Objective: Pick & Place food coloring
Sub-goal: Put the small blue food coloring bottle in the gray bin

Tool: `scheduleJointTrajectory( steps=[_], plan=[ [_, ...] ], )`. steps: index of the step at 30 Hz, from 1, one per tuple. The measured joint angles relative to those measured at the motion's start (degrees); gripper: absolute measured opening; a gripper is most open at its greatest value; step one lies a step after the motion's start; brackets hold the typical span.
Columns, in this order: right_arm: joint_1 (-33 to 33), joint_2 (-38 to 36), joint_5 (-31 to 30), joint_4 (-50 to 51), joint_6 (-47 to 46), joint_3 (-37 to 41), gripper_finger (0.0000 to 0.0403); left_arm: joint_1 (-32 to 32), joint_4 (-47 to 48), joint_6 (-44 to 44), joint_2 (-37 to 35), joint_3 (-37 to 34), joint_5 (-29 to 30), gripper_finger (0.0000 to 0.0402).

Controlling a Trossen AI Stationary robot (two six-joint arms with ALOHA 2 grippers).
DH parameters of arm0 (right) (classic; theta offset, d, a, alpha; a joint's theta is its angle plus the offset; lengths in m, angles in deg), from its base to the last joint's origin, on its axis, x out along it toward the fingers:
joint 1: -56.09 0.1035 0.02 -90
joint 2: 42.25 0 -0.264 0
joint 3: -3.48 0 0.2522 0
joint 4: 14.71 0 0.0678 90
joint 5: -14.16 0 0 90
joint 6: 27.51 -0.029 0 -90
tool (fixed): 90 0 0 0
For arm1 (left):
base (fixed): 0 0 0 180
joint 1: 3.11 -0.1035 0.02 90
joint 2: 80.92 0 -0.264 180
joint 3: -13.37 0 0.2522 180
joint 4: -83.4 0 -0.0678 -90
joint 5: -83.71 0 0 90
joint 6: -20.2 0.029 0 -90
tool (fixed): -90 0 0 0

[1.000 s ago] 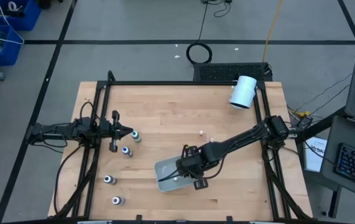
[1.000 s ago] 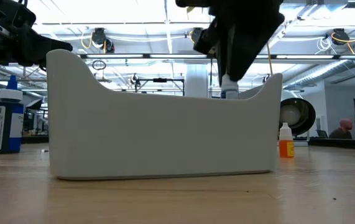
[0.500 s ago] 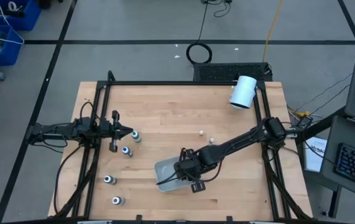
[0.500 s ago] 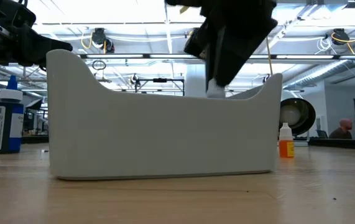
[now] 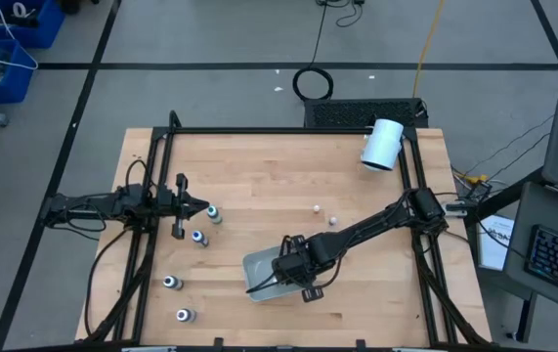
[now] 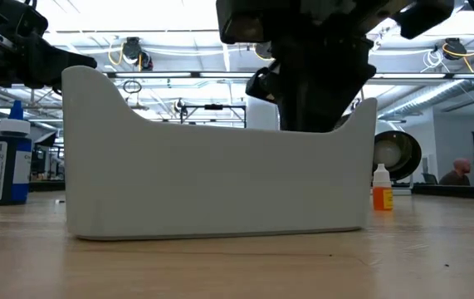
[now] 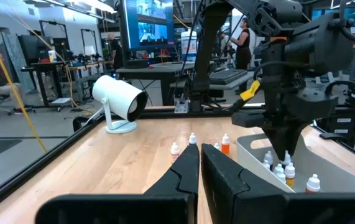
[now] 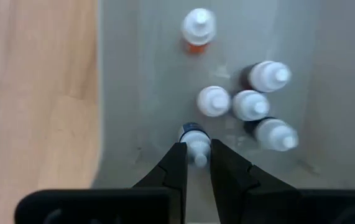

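right gripper (image 8: 194, 163) down inside the grey tray (image 5: 256, 266) near the desk (image 5: 279, 186) front, jaws pinched on a small food coloring bottle (image 8: 195, 140); five more bottles (image 8: 250, 104) stand in the tray beside it. left gripper (image 5: 206, 207) waits at desk's left, jaws closed, empty.

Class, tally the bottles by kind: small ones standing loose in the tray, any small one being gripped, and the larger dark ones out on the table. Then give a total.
Small bottles loose in the tray: 5
Small gripped bottle in the right tool: 1
Larger dark bottles on the table: 4
Total: 10
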Motion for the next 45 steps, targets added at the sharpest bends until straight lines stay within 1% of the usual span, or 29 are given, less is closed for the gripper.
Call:
scheduleJointTrajectory(
  steps=[13, 25, 31, 34, 37, 42, 45],
  plan=[
    [-0.4, -0.1, -0.4, -3.2, 0.9, 2.5, 0.0035, 0.0, 0.0, 0.0, 0.0, 0.0, 0.0, 0.0026],
    [-0.4, -0.1, -0.1, -4.2, 1.0, 2.6, 0.0036, 0.0, 0.0, 0.0, 0.0, 0.0, 0.0, 0.0026],
    [-0.3, -0.1, 0.1, -4.5, -0.7, 2.6, 0.0098, 0.0, 0.0, 0.0, 0.0, 0.0, 0.0, 0.0026],
    [-0.3, -0.1, 0.1, -4.6, -1.1, 2.6, 0.0116, 0.0, 0.0, 0.0, 0.0, 0.0, 0.0, 0.0026],
    [0.0, -0.1, 0.1, -4.9, -1.1, 2.6, 0.0123, 0.0, 0.0, 0.0, 0.0, 0.0, 0.0, 0.0026],
    [0.6, -0.5, 0.1, -4.5, -1.1, 2.6, 0.0124, 0.0, 0.0, 0.0, 0.0, 0.0, 0.0, 0.0026],
    [0.6, -2.4, 0.1, -3.9, -1.1, 2.7, 0.0121, 0.0, 0.0, 0.0, 0.0, 0.0, 0.0, 0.0026]
  ],
)
